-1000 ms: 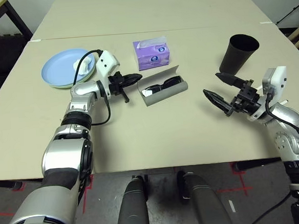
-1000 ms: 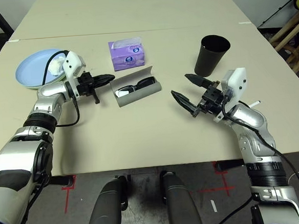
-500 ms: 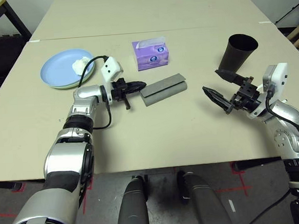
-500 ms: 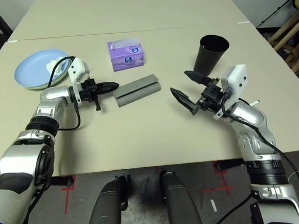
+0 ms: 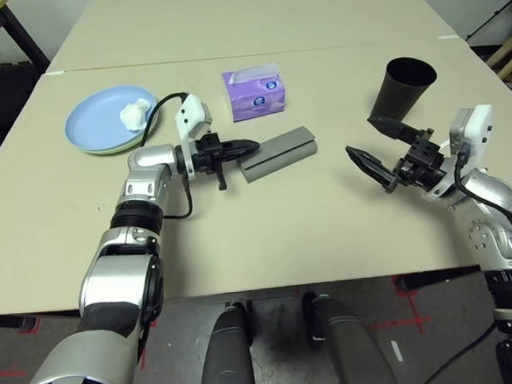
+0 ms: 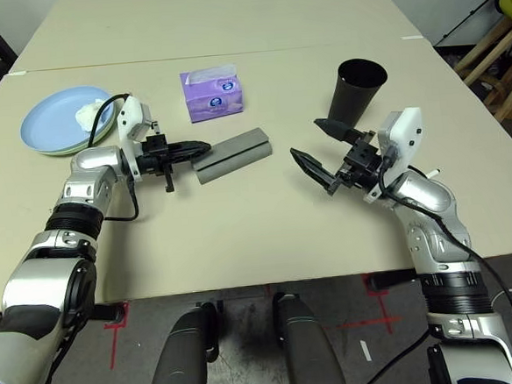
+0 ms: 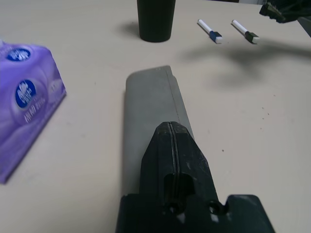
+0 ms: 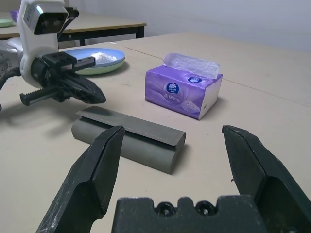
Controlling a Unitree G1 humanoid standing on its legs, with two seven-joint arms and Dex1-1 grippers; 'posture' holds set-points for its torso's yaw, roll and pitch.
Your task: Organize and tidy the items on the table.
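the grey oblong glasses case (image 5: 278,153) lies shut in the middle of the table (image 5: 268,235), a long soft-edged bar with a matte, felt-like skin and a stitched flap seam along its top (the seam reads best in the right wrist view). taking the case as the landmark: the left gripper (image 5: 251,145) sits at the case's left end, its two black fingers pressed flat together into one blunt wedge, tip at or just over the case's end; whether it touches is not clear, and it grips nothing. behind the case stands the purple tissue box (image 5: 255,93), a glossy soft-pack block with a white sheet ruffled out of its top slot. far to the left of the case, the light blue plate (image 5: 100,120) rests on the pale green plate (image 5: 112,149), smooth round discs, with the crumpled white tissue (image 5: 134,114) bunched on the blue one's near-case side. to the right and behind the case is the black tapered cup (image 5: 402,90), upright, matte, narrowing to its base. right of the case, well apart, the right gripper (image 5: 374,146) hangs above the table with its ridged black fingers spread wide, empty. two small white markers (image 7: 210,30) lie beside the cup.
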